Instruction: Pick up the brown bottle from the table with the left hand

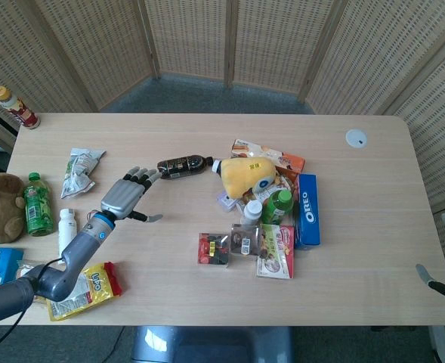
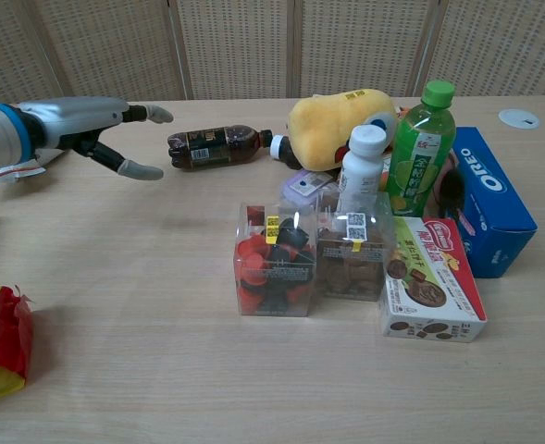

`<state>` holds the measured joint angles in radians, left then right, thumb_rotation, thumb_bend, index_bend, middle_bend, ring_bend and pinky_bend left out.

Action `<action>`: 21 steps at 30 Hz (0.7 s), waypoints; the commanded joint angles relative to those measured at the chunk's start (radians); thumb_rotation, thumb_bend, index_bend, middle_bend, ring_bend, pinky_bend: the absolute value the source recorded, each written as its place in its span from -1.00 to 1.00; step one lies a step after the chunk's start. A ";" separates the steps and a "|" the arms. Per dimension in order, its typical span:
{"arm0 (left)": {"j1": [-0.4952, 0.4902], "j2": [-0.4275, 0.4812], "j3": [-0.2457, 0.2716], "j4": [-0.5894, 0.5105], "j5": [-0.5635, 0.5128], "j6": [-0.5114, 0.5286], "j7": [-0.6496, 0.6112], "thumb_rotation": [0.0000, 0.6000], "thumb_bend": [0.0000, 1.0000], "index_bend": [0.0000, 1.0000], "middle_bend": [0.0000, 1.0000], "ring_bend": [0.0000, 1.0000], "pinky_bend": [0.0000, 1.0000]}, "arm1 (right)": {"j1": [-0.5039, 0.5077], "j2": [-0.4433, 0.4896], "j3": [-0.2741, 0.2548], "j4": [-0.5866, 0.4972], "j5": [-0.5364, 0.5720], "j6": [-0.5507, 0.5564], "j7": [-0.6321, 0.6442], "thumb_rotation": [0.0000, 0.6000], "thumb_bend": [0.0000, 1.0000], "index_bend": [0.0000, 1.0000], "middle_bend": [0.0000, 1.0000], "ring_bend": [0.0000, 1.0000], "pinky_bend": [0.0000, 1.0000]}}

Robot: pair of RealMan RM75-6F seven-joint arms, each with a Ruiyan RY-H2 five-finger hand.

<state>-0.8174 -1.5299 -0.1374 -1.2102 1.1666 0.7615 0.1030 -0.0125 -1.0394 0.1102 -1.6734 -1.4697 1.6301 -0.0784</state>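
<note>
None of the pick-up is done: the dark brown plastic bottle (image 1: pixel 183 164) lies on its side on the pale wooden table (image 1: pixel 358 249), untouched, at two o'clock from the empty, wide-spread left hand (image 1: pixel 124 197).
</note>
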 commanded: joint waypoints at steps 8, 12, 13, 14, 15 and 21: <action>-0.137 -0.209 -0.069 0.297 -0.052 -0.132 0.004 -0.07 -0.58 -1.00 -1.00 -1.00 -1.00 | -0.010 -0.002 0.000 0.009 0.019 -0.004 0.004 0.96 -0.59 -1.00 -1.00 -1.00 -1.00; -0.178 -0.273 -0.086 0.398 -0.056 -0.172 -0.013 -0.06 -0.58 -1.00 -1.00 -1.00 -1.00 | -0.014 -0.007 0.001 0.015 0.030 -0.007 0.005 0.97 -0.59 -1.00 -1.00 -1.00 -1.00; -0.187 -0.286 -0.088 0.421 -0.057 -0.182 -0.018 -0.06 -0.58 -1.00 -1.00 -1.00 -1.00 | -0.015 -0.008 0.001 0.017 0.033 -0.007 0.006 0.96 -0.59 -1.00 -1.00 -1.00 -1.00; -0.198 -0.303 -0.092 0.450 -0.058 -0.195 -0.023 -0.06 -0.58 -1.00 -1.00 -1.00 -1.00 | -0.018 -0.009 0.001 0.019 0.036 -0.006 0.008 0.96 -0.59 -1.00 -1.00 -1.00 -1.00; -0.205 -0.315 -0.094 0.472 -0.058 -0.203 -0.028 -0.05 -0.58 -1.00 -1.00 -1.00 -1.00 | -0.019 -0.009 0.001 0.020 0.038 -0.006 0.008 0.96 -0.59 -1.00 -1.00 -1.00 -1.00; -0.233 -0.371 -0.092 0.571 -0.055 -0.268 -0.054 -0.05 -0.58 -1.00 -1.00 -1.00 -1.00 | -0.026 -0.011 0.003 0.018 0.046 -0.002 0.007 0.95 -0.59 -1.00 -1.00 -1.00 -1.00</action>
<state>-1.0389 -1.8852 -0.2285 -0.6561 1.1108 0.5108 0.0595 -0.0386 -1.0503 0.1130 -1.6555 -1.4237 1.6277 -0.0713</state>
